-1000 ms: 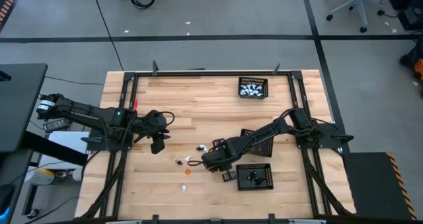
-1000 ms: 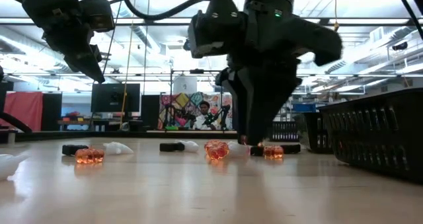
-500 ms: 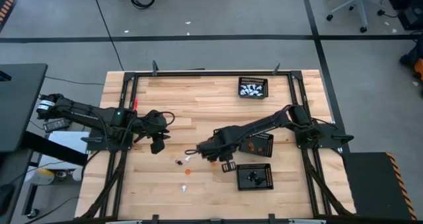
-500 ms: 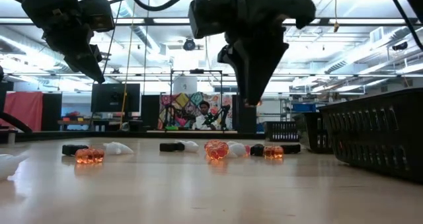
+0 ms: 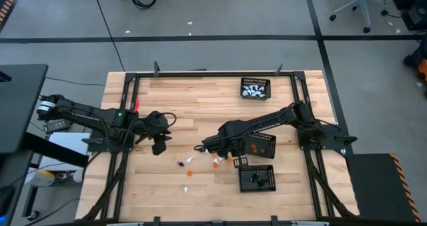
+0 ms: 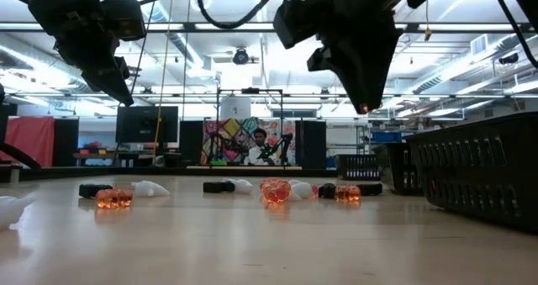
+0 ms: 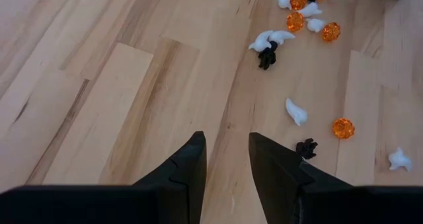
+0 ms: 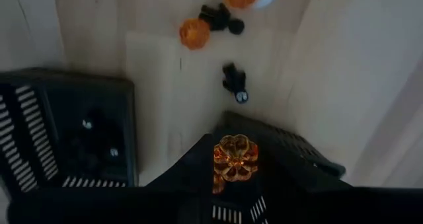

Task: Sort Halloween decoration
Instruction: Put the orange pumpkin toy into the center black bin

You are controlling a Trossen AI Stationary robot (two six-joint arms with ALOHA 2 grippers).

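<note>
orange figure [image 8: 233, 159] in right gripper [image 8: 231, 168], now higher than before

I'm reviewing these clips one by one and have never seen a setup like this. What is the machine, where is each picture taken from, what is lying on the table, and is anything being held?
These are two dark robot arms bolted to a wooden table. One picture looks straight down from above, one looks level across the tabletop, and two come from cameras on the arms' wrists.

Scattered mid-table are tiny Halloween figures in white, orange and black. Three black mesh trays take them by colour: one holds white figures, one some black figures, and the third sits beside the right arm.

The right gripper is lifted off the table and pinches one orange figure; its wrist camera shows that tray's edge just beyond its fingers. The left gripper holds nothing, hanging over bare wood at the table's left side with a gap between its fingers.

A person shows far off in the room behind.
</note>
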